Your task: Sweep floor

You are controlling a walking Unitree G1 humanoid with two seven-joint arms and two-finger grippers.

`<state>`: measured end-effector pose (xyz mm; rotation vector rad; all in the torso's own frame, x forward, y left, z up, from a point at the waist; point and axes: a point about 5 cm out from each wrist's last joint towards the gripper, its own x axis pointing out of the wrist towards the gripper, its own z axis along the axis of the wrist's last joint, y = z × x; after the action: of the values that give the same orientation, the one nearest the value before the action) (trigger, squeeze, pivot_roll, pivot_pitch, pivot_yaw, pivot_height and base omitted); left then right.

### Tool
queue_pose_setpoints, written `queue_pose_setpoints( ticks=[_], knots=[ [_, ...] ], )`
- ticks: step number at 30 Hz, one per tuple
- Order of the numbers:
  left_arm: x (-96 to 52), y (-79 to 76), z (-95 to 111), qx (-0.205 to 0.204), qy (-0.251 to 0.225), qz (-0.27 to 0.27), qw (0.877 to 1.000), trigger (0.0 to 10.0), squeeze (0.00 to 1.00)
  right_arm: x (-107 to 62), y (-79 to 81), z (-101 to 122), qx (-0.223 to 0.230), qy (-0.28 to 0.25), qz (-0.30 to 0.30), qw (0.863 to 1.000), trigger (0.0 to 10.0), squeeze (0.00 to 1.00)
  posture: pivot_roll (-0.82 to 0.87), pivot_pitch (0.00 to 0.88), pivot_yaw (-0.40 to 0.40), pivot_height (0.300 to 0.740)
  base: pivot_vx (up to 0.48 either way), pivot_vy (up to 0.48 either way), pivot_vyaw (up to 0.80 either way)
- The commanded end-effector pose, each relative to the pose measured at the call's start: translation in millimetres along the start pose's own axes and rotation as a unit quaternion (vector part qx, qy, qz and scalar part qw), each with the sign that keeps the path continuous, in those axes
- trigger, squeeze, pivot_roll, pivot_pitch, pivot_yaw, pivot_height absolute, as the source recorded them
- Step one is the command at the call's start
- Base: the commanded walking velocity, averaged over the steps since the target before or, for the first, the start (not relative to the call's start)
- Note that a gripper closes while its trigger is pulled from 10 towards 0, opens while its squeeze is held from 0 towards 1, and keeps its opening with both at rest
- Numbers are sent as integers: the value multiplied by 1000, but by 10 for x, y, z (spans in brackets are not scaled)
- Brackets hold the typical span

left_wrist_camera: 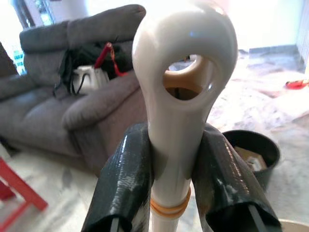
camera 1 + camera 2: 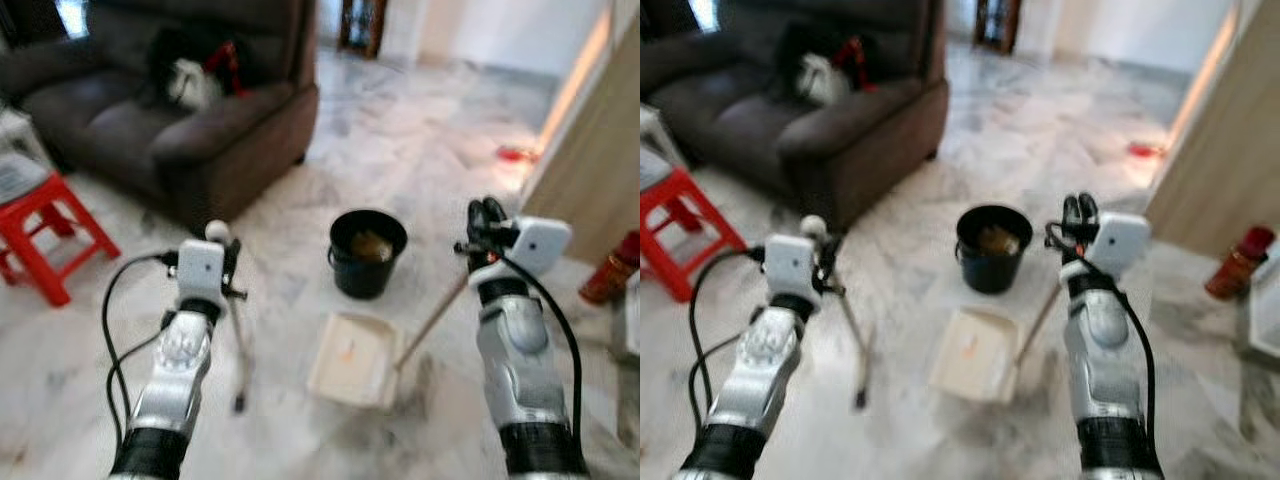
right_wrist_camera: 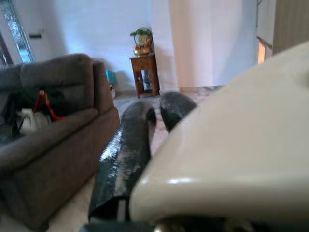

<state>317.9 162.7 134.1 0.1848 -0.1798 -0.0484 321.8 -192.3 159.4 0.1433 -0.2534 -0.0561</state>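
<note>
Ahead, our left gripper is clenched on the white broom handle, whose shaft slants down to the marble floor. Our right gripper grasps the wooden handle of the cream dustpan, which lies flat just before the black bucket. Open floor stretches beyond, edged by the sofa, the red stool and a wooden panel.
</note>
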Motion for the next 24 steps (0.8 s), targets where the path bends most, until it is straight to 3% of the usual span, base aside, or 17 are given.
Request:
queue_pose_setpoints(
  ticks=[1, 6, 17, 24],
  knots=[
    [54, -49, 151, -8, -35, -6, 999, 10000, 0, 40, 3, 189, 2, -42, 2, 999, 10000, 0, -98, 0, 12, 740, 480, 0, 0],
    [57, -41, 153, -8, -35, -6, 999, 10000, 0, 91, 38, 348, 3, -69, 5, 998, 10000, 0, -96, 0, 13, 740, 480, 0, 0],
    [61, -41, 156, -6, -36, -5, 999, 10000, 0, 279, 199, 1175, 18, -207, 16, 978, 10000, 0, -97, 0, 14, 740, 480, 0, 0],
    [66, -48, 161, -8, -38, -6, 999, 10000, 0, 280, 239, 1271, 19, -222, 22, 975, 10000, 0, -94, 0, 11, 740, 480, 0, 0]
  ],
)
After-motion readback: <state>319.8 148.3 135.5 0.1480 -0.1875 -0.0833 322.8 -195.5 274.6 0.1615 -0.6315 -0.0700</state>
